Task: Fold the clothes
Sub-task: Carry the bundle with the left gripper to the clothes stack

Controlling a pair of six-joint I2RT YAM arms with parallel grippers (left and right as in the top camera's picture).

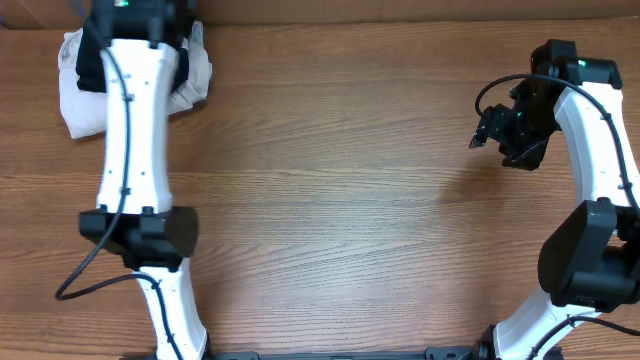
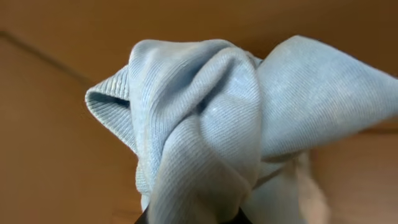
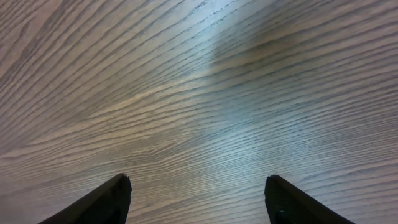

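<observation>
Streaky brown wood grain runs across the table (image 1: 330,200) on my overhead feed. At the far left, my left arm partly covers a crumpled cream-white garment (image 1: 85,100) and a black garment (image 1: 92,62). The left gripper (image 2: 193,219) is clamped on the T-shirt (image 2: 205,124), a thin, finely ribbed sky-blue knit bunched into soft folds. From overhead it is out of view. The right gripper (image 3: 198,199) hangs over bare grain at the right, fingers apart.

Overhead: bright, even light from above, faint soft shadow beside right arm (image 1: 600,130), slightly soft overall. Left wrist: shirt (image 2: 205,124) sharp, weave visible, background blurred orange-brown. Right wrist: pale bluish glare streak down table (image 3: 93,93), grain crisp.
</observation>
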